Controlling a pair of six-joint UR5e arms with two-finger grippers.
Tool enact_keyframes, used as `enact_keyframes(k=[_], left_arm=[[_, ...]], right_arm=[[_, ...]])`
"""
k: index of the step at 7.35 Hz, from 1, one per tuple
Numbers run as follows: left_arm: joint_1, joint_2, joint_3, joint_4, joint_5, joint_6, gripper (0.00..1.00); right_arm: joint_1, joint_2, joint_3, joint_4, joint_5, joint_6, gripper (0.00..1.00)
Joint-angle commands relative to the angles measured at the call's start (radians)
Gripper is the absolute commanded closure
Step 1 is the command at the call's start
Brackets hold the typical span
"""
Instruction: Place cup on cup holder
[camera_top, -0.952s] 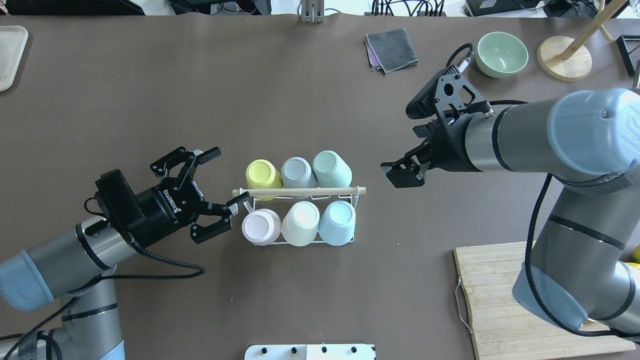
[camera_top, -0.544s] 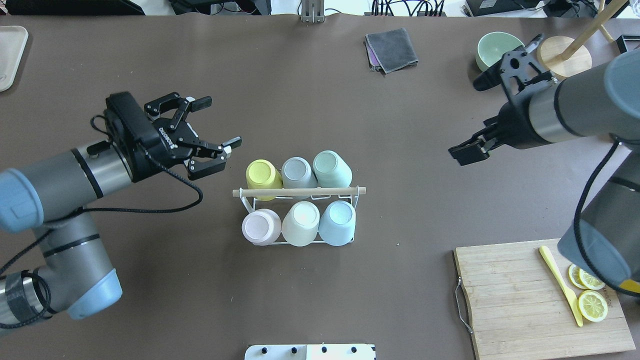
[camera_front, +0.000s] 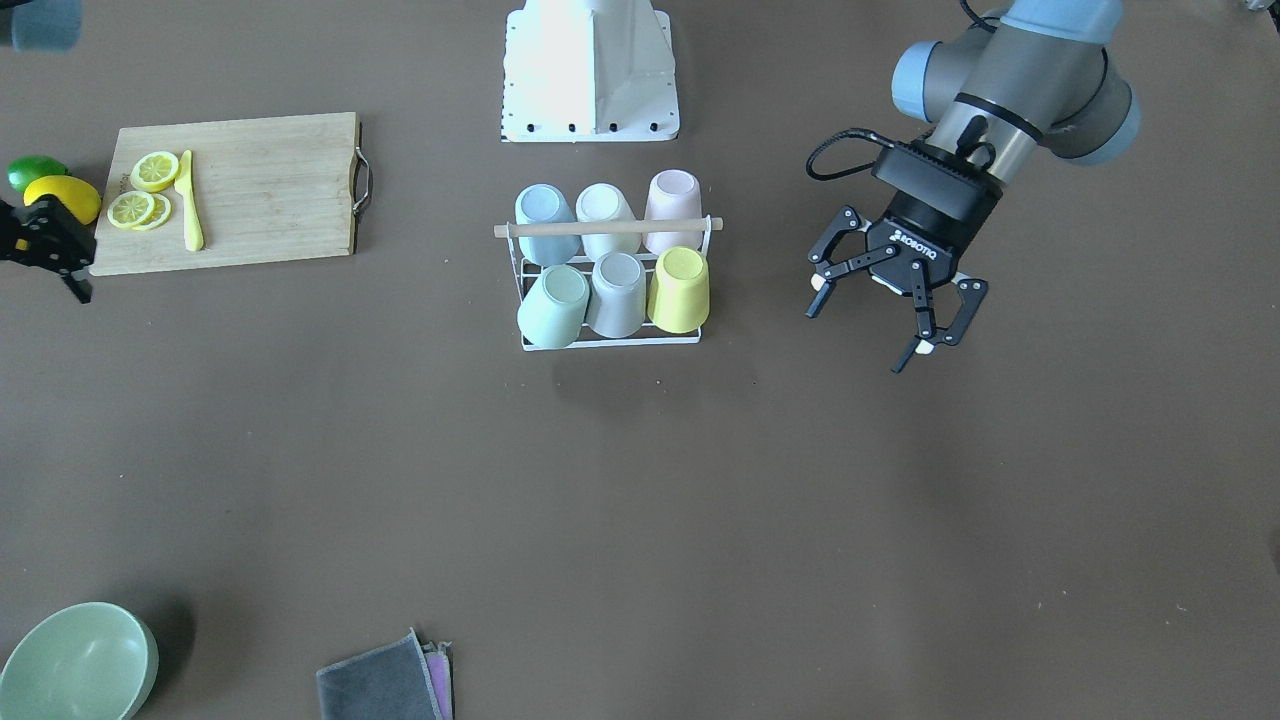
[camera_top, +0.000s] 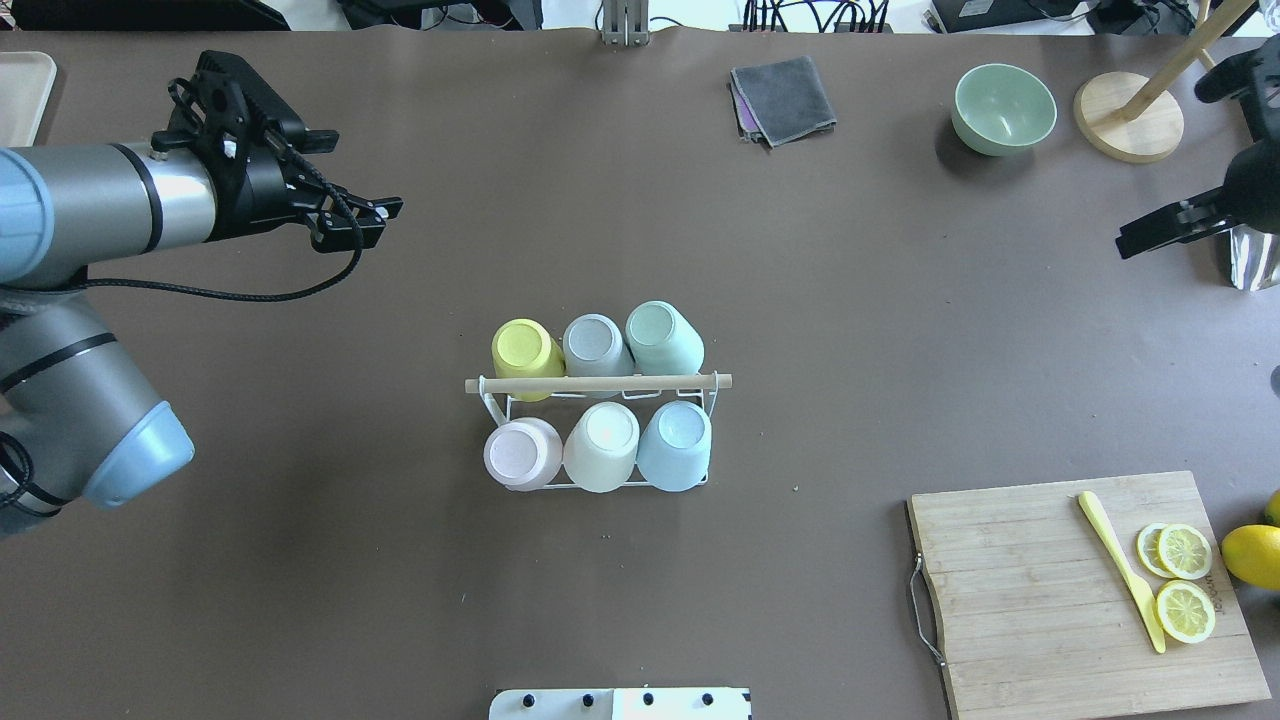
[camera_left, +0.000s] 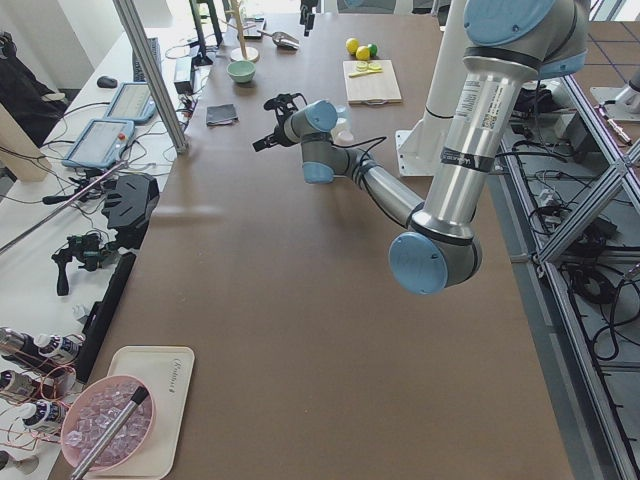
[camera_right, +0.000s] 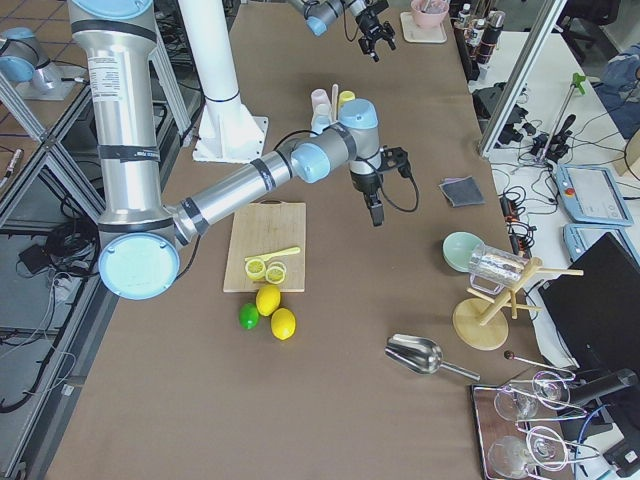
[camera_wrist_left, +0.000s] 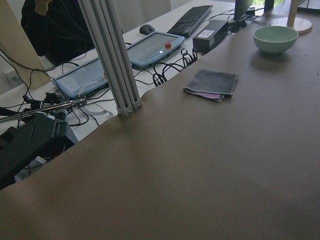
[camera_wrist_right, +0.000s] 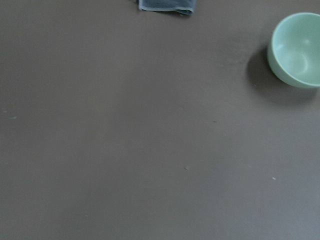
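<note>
**Rack full, both arms clear: placing looks finished**

Nearest the robot, off to its right, the cutting board (camera_top: 1020, 590) carries lemon slices and a yellow knife, none of it part of this job. At mid-table stands the cup holder (camera_top: 597, 383), its wooden rod across the top. Six cups (camera_top: 602, 446) sit mouth-down on it in two rows of three, each leaning outward on its prong. No loose cup shows on the table in any view.

Farther out, the left pincer (camera_front: 872, 330) hangs well apart from the rack, fingers spread wide and grasping nothing. The right pincer (camera_top: 1130, 243) is at the opposite edge, much farther away. Whether it is clenched or released I cannot tell, as it shows only as a dark wedge. Beyond them, a green bowl (camera_top: 1003, 108) and a folded grey cloth (camera_top: 785, 98) lie by the far edge.

By my reading the placing step is done. The next move calls for no grasp, only parking both arms without sweeping across the rack.
</note>
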Motion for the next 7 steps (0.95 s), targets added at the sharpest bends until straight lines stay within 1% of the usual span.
enact_keyframes(k=[1,2,3,4,5,6,7], left_arm=[[-0.135,0.030,-0.037,0.295,-0.310,-0.014,0.02],[-0.183,0.086,-0.028,0.356,-0.378,-0.014,0.02],[-0.197,0.102,-0.022,0.476,-0.411,-0.015,0.02],[-0.215,0.102,0.005,0.637,-0.416,0.017,0.01],[-0.218,0.113,0.031,0.664,-0.410,0.043,0.01],[-0.232,0.143,0.065,0.671,-0.416,0.044,0.01],[-0.266,0.186,0.082,0.671,-0.451,0.043,0.01]], right_arm=[[0.202,-0.090,-0.187,-0.001,0.053,-0.005,0.00],[0.286,-0.119,-0.284,0.003,0.079,-0.007,0.00],[0.357,-0.135,-0.366,0.003,0.136,-0.008,0.00],[0.392,-0.150,-0.407,0.009,0.145,-0.010,0.00],[0.423,-0.153,-0.397,0.011,0.150,-0.011,0.00],[0.431,-0.153,-0.374,0.010,0.159,-0.066,0.00],[0.430,-0.150,-0.363,0.008,0.185,-0.164,0.00]])
